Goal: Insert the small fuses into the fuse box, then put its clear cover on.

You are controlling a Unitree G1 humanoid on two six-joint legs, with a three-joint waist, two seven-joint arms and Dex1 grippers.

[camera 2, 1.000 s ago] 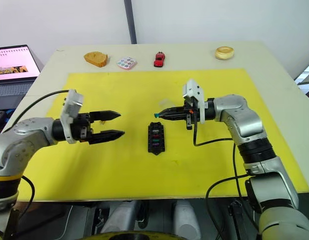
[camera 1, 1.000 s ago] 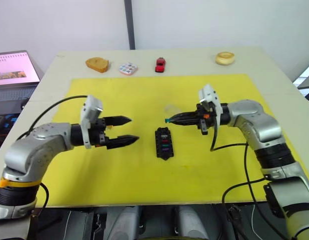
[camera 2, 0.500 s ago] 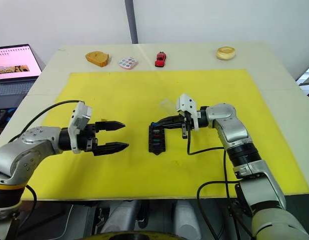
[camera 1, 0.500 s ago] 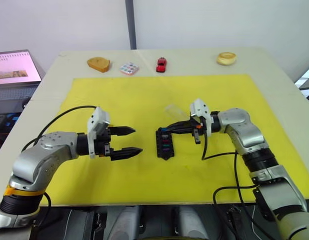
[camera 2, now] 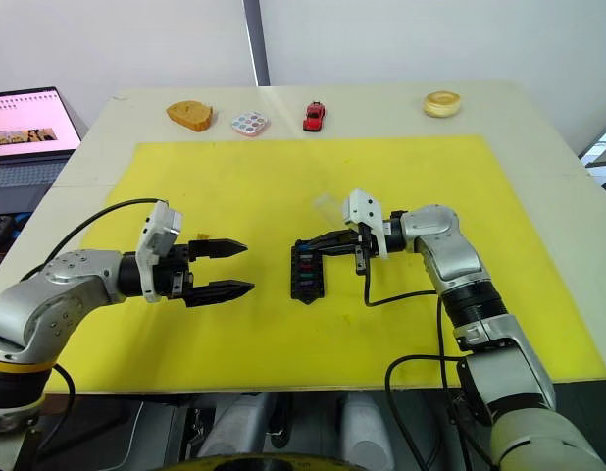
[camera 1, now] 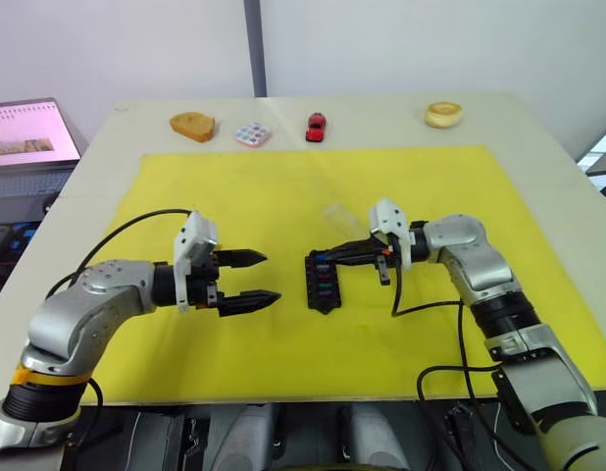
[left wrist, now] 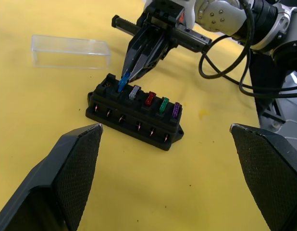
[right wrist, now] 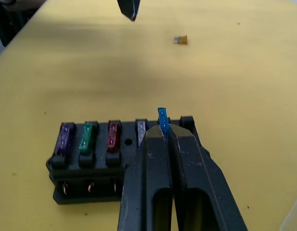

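- The right gripper is pinched tight on the blue fuse, fingertips right over the far end of the fuse box.
- The blue fuse stands upright at the end of the row, beside the grey fuse; whether it is fully seated in its slot I cannot tell.
- Four fuses sit in the fuse box in a line: the grey fuse, then the red fuse, the green fuse and the purple fuse.
- The fuse box lies flat on the yellow mat, near the mat's middle.
- The left gripper hovers just above the mat, a little way to the left of the fuse box, fingers spread wide with nothing between them.
- The amber fuse lies loose on the mat, to the left of the fuse box, near the left gripper's fingertip.
- The clear cover rests on the mat just beyond the far end of the fuse box, apart from it.
- Far beyond the fuse box, off the mat on the table: a red toy car, a white tile with coloured dots, a brown bread-like piece and a round pale bun.
- A laptop sits open off the table's left edge.
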